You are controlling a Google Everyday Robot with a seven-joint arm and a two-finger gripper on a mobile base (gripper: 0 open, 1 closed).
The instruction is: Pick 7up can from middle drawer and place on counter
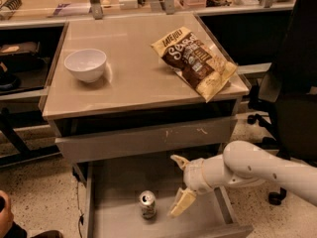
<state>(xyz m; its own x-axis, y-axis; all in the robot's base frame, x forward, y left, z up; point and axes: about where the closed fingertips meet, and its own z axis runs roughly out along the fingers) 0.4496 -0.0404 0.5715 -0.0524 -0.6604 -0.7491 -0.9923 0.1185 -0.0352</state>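
Note:
The 7up can (147,204) stands upright on the floor of the open middle drawer (119,180), near its front. My gripper (181,182) hangs over the drawer just right of the can, apart from it. It is open, with one pale finger (179,161) up and the other (182,202) down beside the can. The tan counter (138,86) tops the drawer unit above.
A white bowl (85,64) sits on the counter's left and a chip bag (198,62) on its right. The drawer front with scratch marks (148,139) overhangs the open drawer. A black office chair (292,98) stands at right. A person's hand (4,218) shows at bottom left.

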